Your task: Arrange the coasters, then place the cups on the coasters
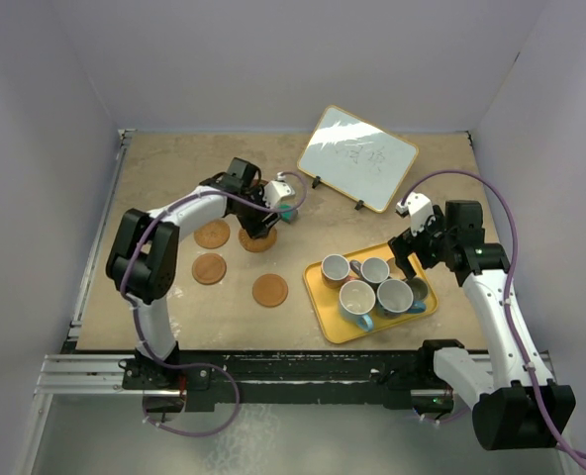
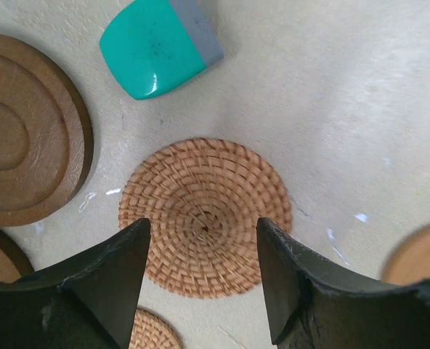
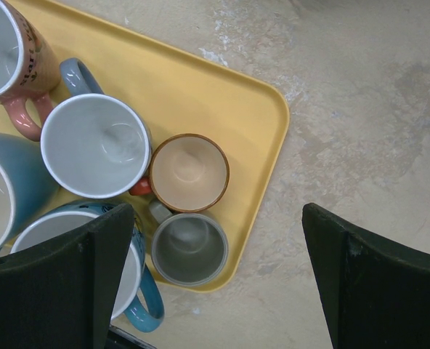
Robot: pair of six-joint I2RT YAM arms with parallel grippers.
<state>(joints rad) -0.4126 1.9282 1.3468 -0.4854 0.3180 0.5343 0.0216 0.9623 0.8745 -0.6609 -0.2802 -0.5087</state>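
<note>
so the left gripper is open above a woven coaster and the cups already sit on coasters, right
No: the cups sit in the yellow tray, not on coasters; the right wrist view shows it. The left gripper is indeed open above a woven coaster.

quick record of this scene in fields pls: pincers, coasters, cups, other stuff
left pincer: open, above woven round rattan coaster
right pincer: open, above tray corner
coasters: dark ringed wooden coaster lies beside the woven one; none bears a cup
cups: six handled ceramic mugs, all in yellow rectangular tray
other: teal rounded block, yellow-framed whiteboard
</note>
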